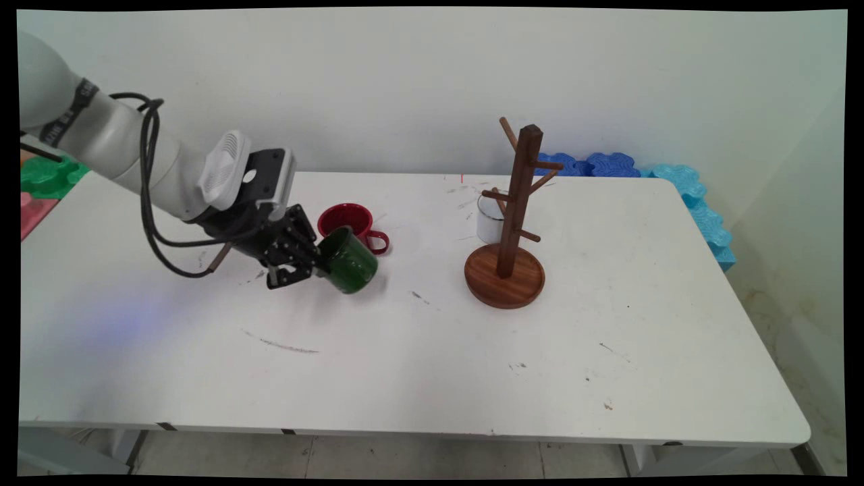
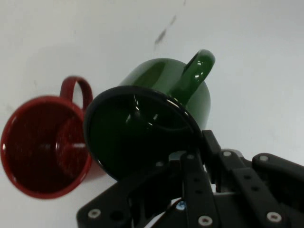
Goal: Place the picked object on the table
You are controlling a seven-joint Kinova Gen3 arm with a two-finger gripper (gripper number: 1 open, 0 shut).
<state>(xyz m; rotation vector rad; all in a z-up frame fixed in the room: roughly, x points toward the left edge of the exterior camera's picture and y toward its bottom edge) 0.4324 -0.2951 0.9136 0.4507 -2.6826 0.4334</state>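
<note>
Gripper [image 1: 307, 263] clamped on rim of green mug [image 1: 351, 260] — tilted, near red mug [image 1: 351, 223]; keep grip firm — handle clear of neighbour.

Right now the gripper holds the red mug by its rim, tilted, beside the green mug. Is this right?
Not quite: the gripper holds the green mug by its rim, tilted, beside the red mug. The hand view shows this.

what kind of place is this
Probably a robot lab or test room: a bare white table against a plain wall, blue foam mats behind it, and a wooden mug tree set out.
</note>
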